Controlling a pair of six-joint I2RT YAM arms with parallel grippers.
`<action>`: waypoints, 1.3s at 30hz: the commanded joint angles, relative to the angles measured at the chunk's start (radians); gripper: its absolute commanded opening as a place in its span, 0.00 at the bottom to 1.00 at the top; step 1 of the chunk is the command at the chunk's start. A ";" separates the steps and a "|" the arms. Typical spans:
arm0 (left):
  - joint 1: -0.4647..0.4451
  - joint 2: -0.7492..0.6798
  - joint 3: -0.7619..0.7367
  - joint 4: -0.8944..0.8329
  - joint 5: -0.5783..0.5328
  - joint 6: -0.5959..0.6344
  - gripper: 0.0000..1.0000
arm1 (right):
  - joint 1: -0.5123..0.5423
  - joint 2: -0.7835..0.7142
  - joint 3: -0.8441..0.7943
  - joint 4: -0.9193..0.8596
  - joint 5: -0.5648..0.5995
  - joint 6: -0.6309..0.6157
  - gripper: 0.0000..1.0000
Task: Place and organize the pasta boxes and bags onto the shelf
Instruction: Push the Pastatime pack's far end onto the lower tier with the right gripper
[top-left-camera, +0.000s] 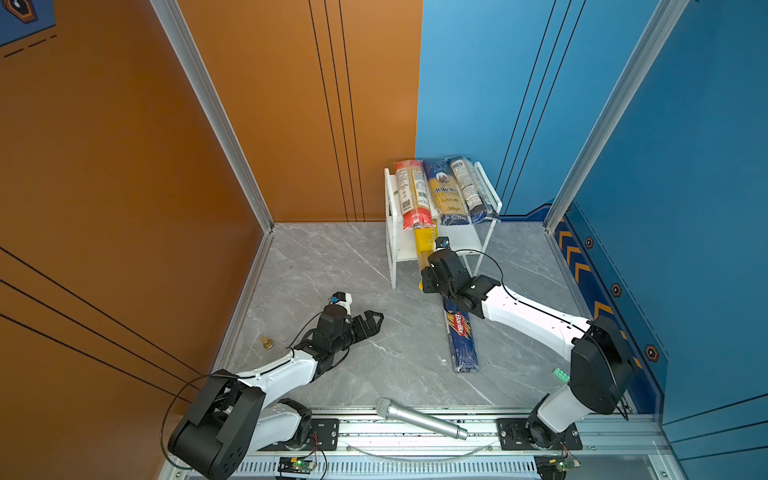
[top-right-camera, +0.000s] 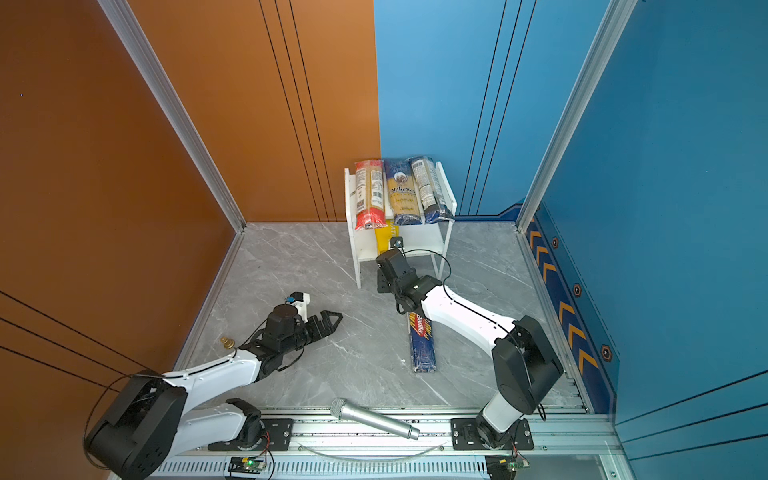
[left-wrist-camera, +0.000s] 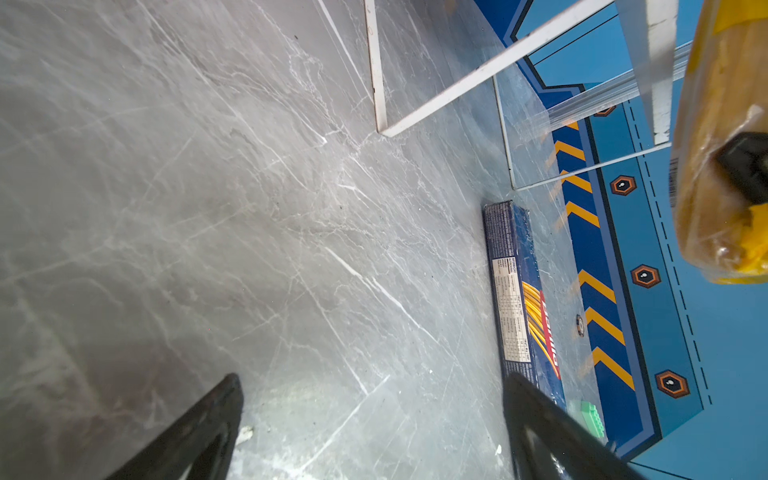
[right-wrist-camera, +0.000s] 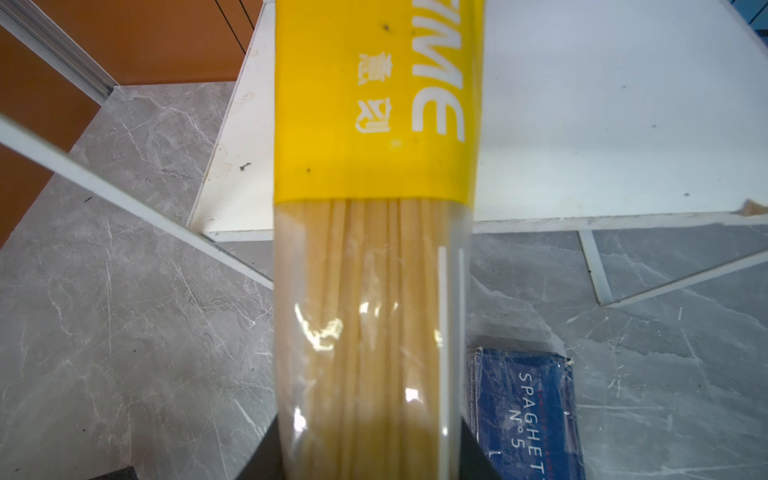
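Yellow bag (right-wrist-camera: 374, 124) is seen clamped at its clear, near end by the right gripper (right-wrist-camera: 370, 453), the jaws drawn narrow against both sides of the pack. Its yellow far end is laid over the lower board of the shelf (top-left-camera: 465, 237), toward the left side of that board, while the clear end is left jutting past the front edge; whether the bag is resting on the board cannot be told. Three packs are noted side by side on the upper board, lengthwise front to back: red-ended clear bag (top-left-camera: 411, 195) at left, "ankara" bag (top-left-camera: 446, 193) in the middle, dark navy bag (top-left-camera: 471, 189) at right, their near ends overhanging the front edge. Blue Barilla box (top-left-camera: 461, 340) is found flat on the grey marble table (top-left-camera: 332, 266), in front of the shelf, its far end hidden under the right arm. Left gripper (top-left-camera: 370, 323) is held low over the table, well left of the box, with jaws spread wide and nothing between them. Silver microphone (top-left-camera: 419, 419) is seen lying across the front rail.
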 joint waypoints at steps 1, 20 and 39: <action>0.013 -0.002 -0.004 0.008 0.021 0.002 0.98 | -0.023 -0.017 0.037 0.150 0.067 -0.004 0.09; 0.021 -0.002 -0.003 0.007 0.025 0.005 0.98 | -0.032 0.009 0.078 0.170 0.044 -0.033 0.10; 0.027 -0.009 -0.007 0.007 0.028 0.005 0.98 | -0.032 0.049 0.149 0.178 0.048 -0.079 0.10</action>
